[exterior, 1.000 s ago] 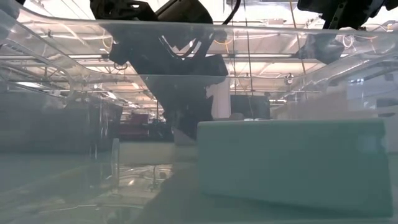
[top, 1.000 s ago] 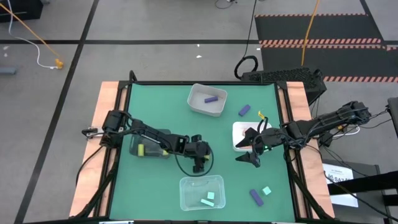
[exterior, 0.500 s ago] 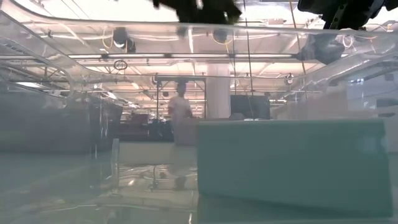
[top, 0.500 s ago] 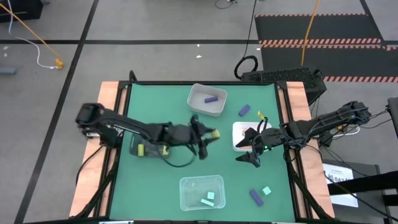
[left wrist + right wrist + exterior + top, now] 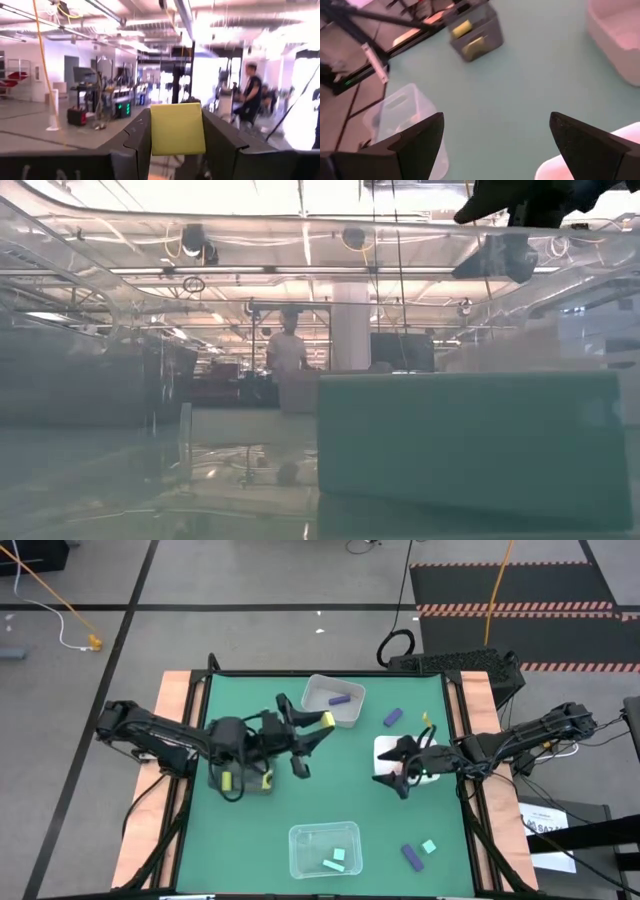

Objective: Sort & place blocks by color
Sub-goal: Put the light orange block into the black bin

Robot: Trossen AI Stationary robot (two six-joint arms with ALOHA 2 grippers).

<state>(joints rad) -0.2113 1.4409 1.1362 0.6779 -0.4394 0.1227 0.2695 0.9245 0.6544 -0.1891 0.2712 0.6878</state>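
1. The left gripper (image 5: 312, 736) is up over the middle of the green table (image 5: 330, 790), its fingers pinched on a yellow block (image 5: 177, 128). From the left wrist view that block looks like a flat, matte, squarish face filling the gap between the fingers.
2. The right gripper (image 5: 400, 765) is held up over the white tray (image 5: 384, 748) on the right, jaws spread wide with nothing in them.
3. Yellow count: three. One held, two in the grey tray (image 5: 240, 780) on the left.
4. Purple: three. One bar in the far tray (image 5: 333, 700), one loose on the table right of it, one near the front right corner.
5. Mint-green: three. Two in the clear tray (image 5: 322, 850) at the front, one loose beside the front purple one.
6. Four trays total that I can see.
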